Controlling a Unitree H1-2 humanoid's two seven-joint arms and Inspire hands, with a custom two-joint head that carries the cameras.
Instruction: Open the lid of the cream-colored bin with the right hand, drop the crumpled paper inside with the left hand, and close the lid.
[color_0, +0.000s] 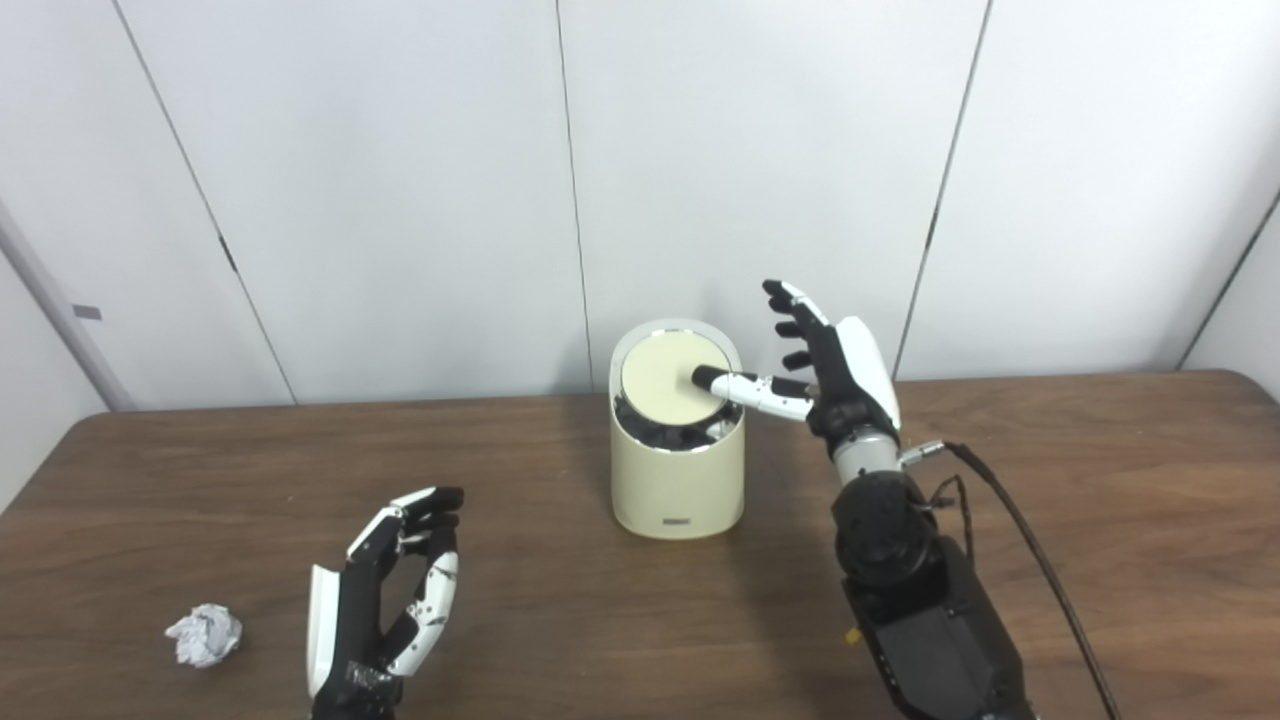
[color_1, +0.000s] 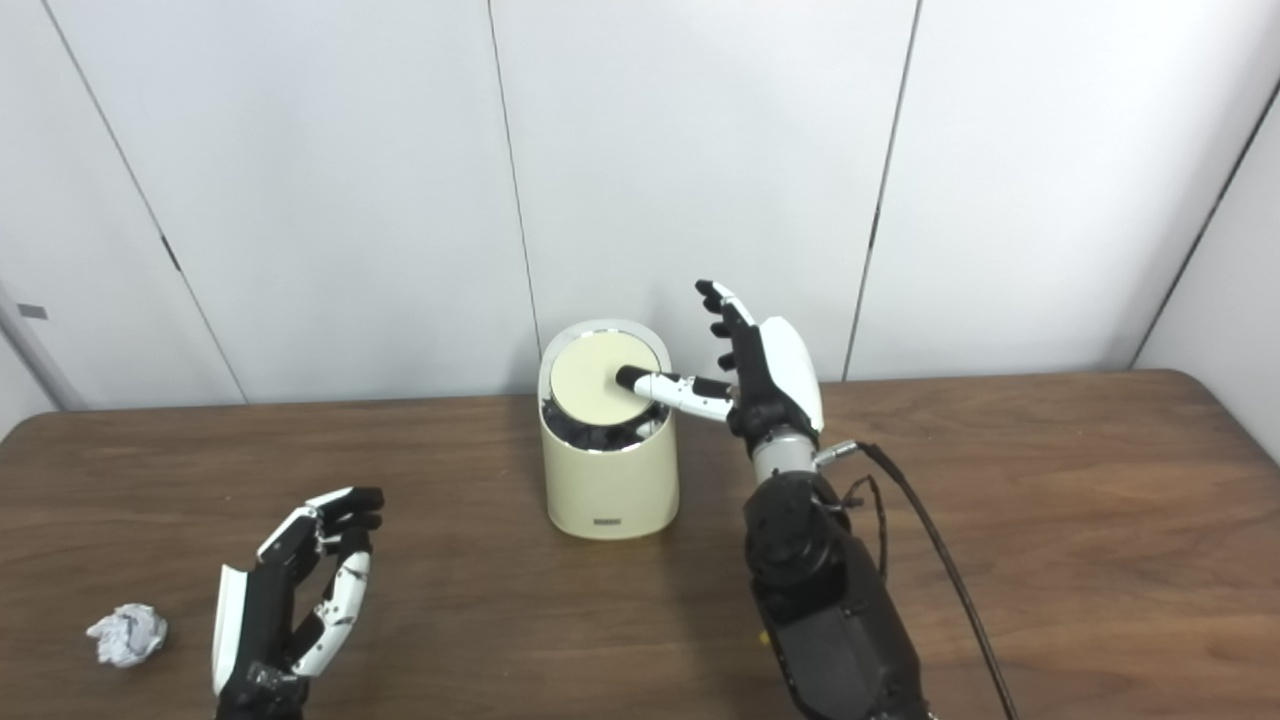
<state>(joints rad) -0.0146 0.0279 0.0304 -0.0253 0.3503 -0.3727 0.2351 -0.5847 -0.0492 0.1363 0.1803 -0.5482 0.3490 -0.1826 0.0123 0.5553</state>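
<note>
The cream-colored bin (color_0: 678, 480) stands on the table near its back edge. Its round lid (color_0: 670, 380) is closed, and a dark shiny rim shows along its front edge. My right hand (color_0: 835, 365) is just right of the bin, fingers spread upward, with the thumb lying on the lid's right side. The crumpled paper (color_0: 204, 634) lies on the table at the front left. My left hand (color_0: 385, 600) is open a little to the right of the paper, fingers loosely curled, holding nothing.
The brown table (color_0: 1100, 520) ends at a white panelled wall just behind the bin. A black cable (color_0: 1040, 560) runs from my right wrist across the table toward the front.
</note>
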